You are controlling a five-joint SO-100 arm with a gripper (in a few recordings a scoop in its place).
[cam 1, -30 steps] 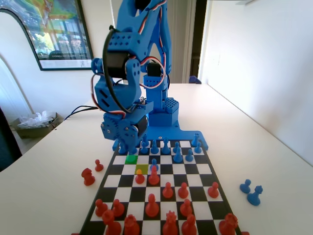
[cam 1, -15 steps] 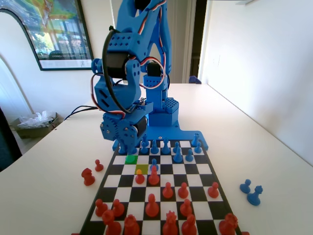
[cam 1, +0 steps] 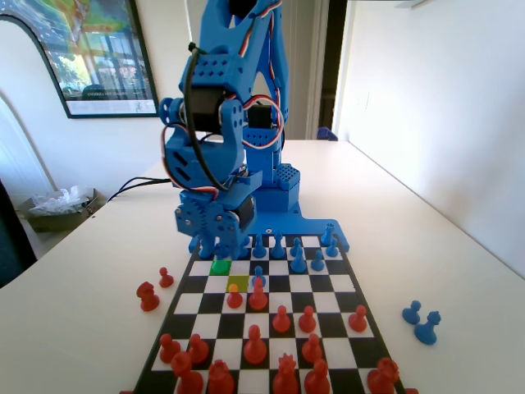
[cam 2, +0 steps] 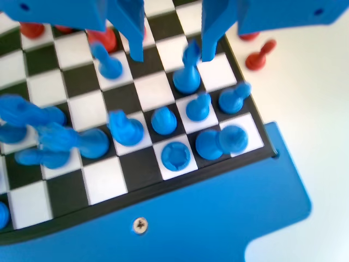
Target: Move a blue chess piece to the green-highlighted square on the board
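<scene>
Barely begun: claw point(cam 2: 168, 54) part open and empty at top centre of the wrist view, above the blue chess piece point(cam 2: 187, 73), green-highlighted square point(cam 1: 220, 266) left of centre, vacant.

Arm point(cam 1: 221, 123): blue printed plastic throughout, boxy joint housings with rows of small round holes. Black servo bodies set into the housings. A thick black cable loops along the left side in the fixed view; thin red, white and black wires arc between joints. Pincer point(cam 2: 170, 41): two flat blue tapering fingers point(cam 2: 132, 27), same plastic, edges blurred in the wrist view.
</scene>
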